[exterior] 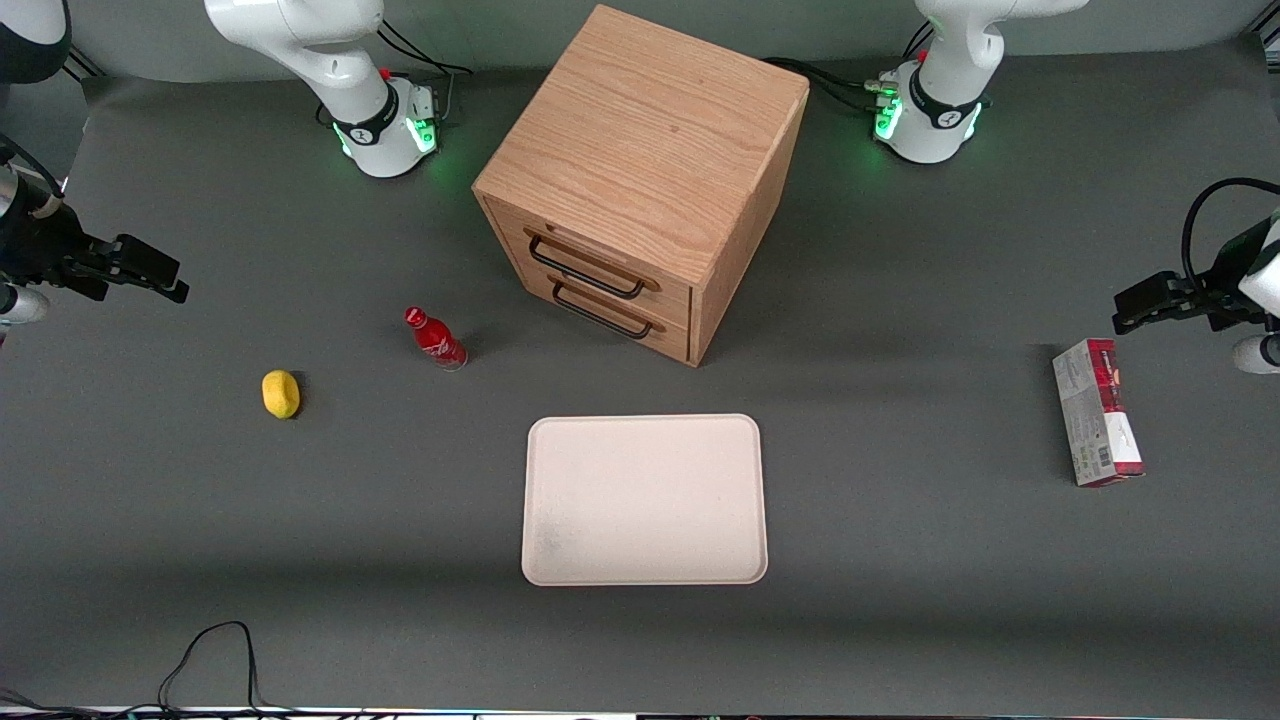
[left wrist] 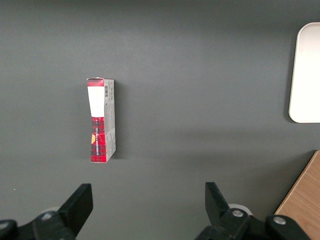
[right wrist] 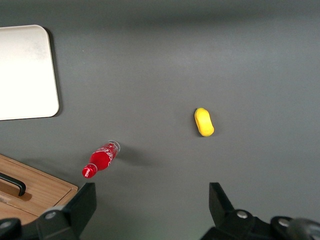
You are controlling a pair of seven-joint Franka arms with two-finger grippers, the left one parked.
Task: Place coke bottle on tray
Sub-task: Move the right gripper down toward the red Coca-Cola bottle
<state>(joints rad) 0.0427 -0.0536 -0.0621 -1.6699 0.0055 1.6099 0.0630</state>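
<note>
The coke bottle [exterior: 435, 339], small and red with a red cap, stands on the dark table in front of the wooden drawer cabinet [exterior: 640, 180], nothing touching it. It also shows in the right wrist view as the coke bottle [right wrist: 101, 159]. The cream tray [exterior: 645, 500] lies flat and bare, nearer the front camera than the bottle and cabinet; two corners of the tray [right wrist: 25, 72] show from the wrist. My gripper [exterior: 165, 280] hovers open at the working arm's end of the table, well apart from the bottle. The gripper [right wrist: 151, 197] holds nothing.
A yellow lemon [exterior: 281, 394] lies on the table between my gripper and the bottle, slightly nearer the front camera; it shows from the wrist as the lemon [right wrist: 204, 122]. A red-and-grey carton [exterior: 1097, 412] lies toward the parked arm's end. A black cable [exterior: 210, 650] loops at the table's front edge.
</note>
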